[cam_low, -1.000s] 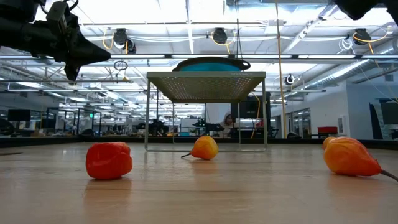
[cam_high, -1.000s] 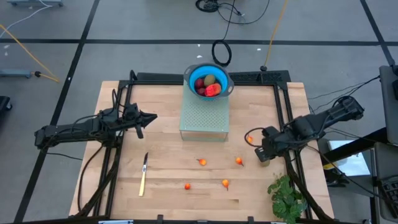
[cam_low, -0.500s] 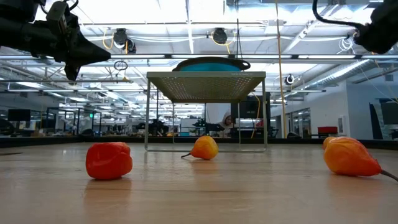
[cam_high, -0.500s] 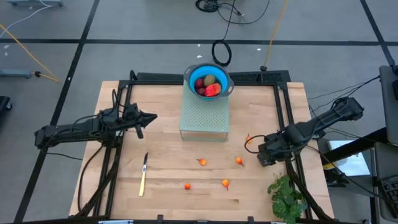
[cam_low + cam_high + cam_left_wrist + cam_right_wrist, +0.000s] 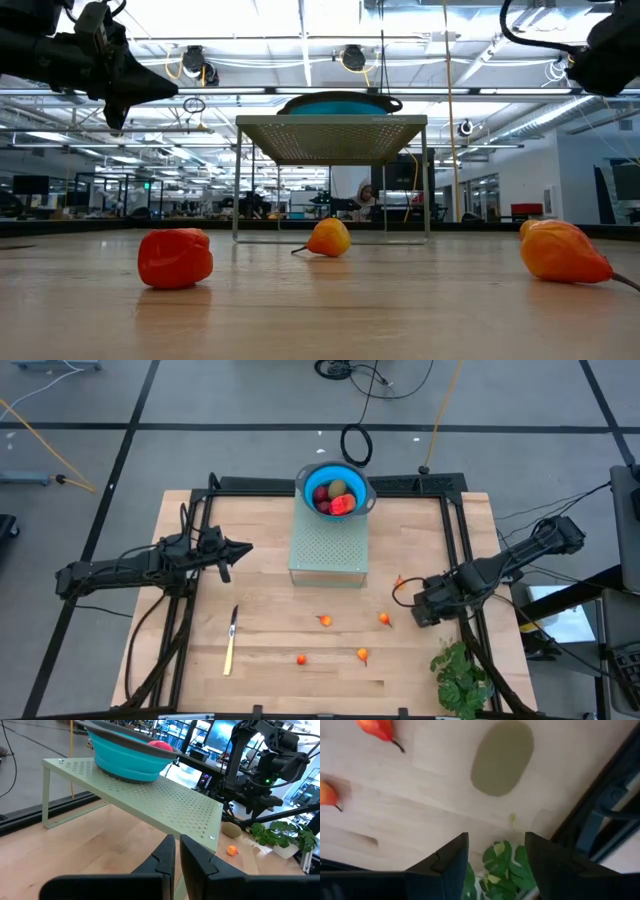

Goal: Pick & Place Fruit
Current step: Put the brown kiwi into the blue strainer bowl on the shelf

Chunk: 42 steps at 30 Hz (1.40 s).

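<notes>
Fruit is spread over the wooden worktop (image 5: pixel 270 660) and in a blue bowl (image 5: pixel 336 490).

The right end effector (image 5: pixel 496 847) is held open above a brownish-olive oval fruit (image 5: pixel 502 757) near the leafy plant (image 5: pixel 462 678). The left end effector (image 5: pixel 177 851) is closed on nothing, up by the green rack (image 5: pixel 328 550). Five small orange fruits (image 5: pixel 324 620) lie on the worktop. The knife (image 5: pixel 231 640) lies well apart.

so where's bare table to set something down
Free: the wood between the left gripper, the green rack and the knife; also the front left corner beyond the knife. Crowded: the front middle with the small orange fruit, and the right by the right gripper and plant.
</notes>
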Tool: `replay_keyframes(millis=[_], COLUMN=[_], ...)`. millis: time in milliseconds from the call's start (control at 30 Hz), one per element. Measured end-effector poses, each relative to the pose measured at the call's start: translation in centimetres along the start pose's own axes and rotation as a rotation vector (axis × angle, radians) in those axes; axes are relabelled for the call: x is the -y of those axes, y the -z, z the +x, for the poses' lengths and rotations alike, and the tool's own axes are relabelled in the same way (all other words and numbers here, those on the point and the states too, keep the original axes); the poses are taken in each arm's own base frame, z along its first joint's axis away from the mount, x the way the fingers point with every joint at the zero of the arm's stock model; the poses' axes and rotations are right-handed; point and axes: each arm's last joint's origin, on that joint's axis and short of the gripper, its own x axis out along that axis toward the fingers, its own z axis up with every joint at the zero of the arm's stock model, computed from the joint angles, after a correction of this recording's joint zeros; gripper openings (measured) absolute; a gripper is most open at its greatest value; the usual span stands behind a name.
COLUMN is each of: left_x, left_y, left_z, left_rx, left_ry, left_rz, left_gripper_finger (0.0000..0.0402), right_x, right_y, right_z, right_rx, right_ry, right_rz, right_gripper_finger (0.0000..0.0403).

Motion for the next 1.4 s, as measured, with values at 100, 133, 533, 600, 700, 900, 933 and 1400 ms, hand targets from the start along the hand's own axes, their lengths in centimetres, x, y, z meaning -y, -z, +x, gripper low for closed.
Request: replay_keyframes(millis=[100, 133, 533, 600, 700, 900, 933, 1400], left_x=[0.00, 0.00, -0.07, -0.07, -0.07, -0.08, -0.07, -0.07], left_y=[0.00, 0.00, -0.03, -0.03, -0.03, -0.03, -0.03, -0.03], left_z=[0.00, 0.00, 0.00, 0.00, 0.00, 0.00, 0.00, 0.00], left_rx=[0.000, 0.000, 0.009, 0.009, 0.009, 0.009, 0.009, 0.009], left_ry=[0.000, 0.000, -0.025, -0.025, -0.025, -0.025, -0.025, -0.025], left_rz=[0.000, 0.000, 0.000, 0.000, 0.000, 0.000, 0.000, 0.000], left_gripper_finger=[0.0026, 0.0026, 0.0026, 0.0026, 0.0026, 0.0026, 0.0026, 0.0026], right_x=[0.01, 0.03, 0.03, 0.02, 0.02, 0.06, 0.06, -0.12], right_y=[-0.07, -0.07, -0.16, -0.23, -0.24, -0.24, -0.24, -0.44], right_z=[0.00, 0.00, 0.00, -0.01, -0.01, -0.01, -0.01, -0.03], right_rx=[0.025, 0.024, 0.055, 0.077, 0.079, 0.078, 0.078, 0.152], right_ry=[-0.001, 0.001, -0.003, -0.006, -0.006, -0.003, -0.003, -0.032], right_rz=[0.006, 0.008, 0.011, 0.011, 0.011, 0.037, 0.037, 0.079], right_gripper_finger=[0.0196, 0.0199, 0.0283, 0.0302, 0.0327, 0.0356, 0.0356, 0.0356])
